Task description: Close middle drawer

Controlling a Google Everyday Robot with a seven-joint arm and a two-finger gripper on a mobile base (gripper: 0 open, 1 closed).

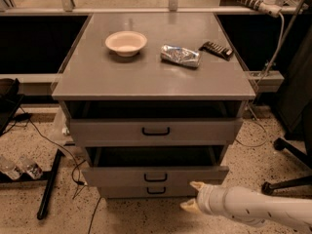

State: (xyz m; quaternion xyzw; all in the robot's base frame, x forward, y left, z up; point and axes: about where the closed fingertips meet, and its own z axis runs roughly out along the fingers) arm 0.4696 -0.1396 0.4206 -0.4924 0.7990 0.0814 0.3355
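Since middle drawer [117, 175] stands part-open under the bench [146, 79] front edge, my pincer [192, 196], spread and empty, should push squarely beside the handle [155, 177].

Arm [253, 211] horiz, low in frame; gripper [192, 195] at tip, fingers [196, 185] apart.

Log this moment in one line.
middle drawer: partly open | gripper: open, low by the drawer front's right end | contact: cannot tell | step: drawer not yet shut
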